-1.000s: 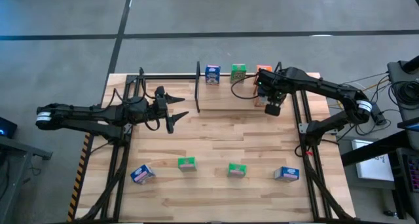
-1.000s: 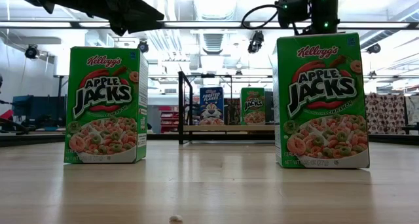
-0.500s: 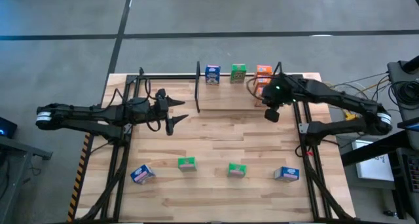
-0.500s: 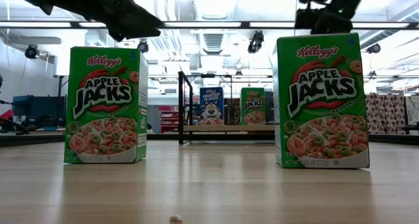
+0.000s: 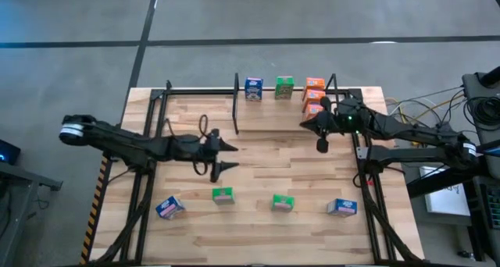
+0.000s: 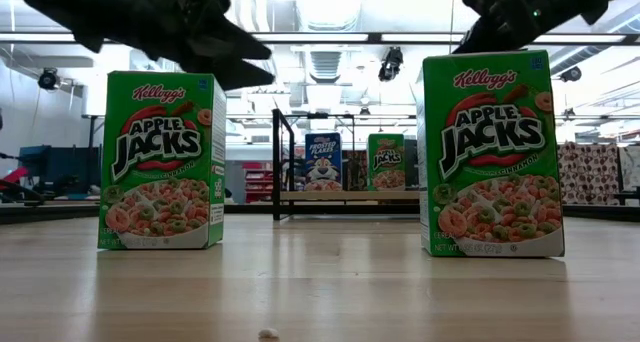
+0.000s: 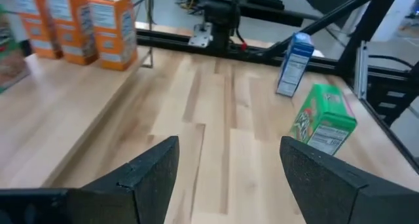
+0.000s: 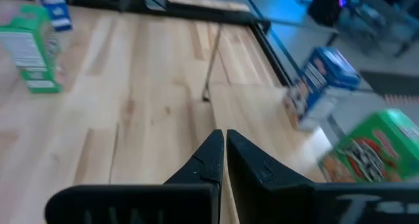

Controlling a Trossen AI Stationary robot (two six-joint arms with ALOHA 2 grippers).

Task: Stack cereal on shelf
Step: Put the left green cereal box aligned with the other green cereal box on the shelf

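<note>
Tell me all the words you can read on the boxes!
"Kellogg's APPLE JACKS", on the left green cereal box.
"Kellogg's APPLE JACKS", on the right green cereal box.
"FROSTED FLAKES", faintly, on the blue cereal box on the shelf.
Green cereal box on the shelf: label too small to read surely.
Orange boxes: print blurred, unreadable.

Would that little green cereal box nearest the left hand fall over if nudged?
Probably. The green box stands upright on a narrow base, taller than it is deep, so a push up high likely tips it. It looks like thin cardboard, probably light, so a low nudge might just slide it.
</note>
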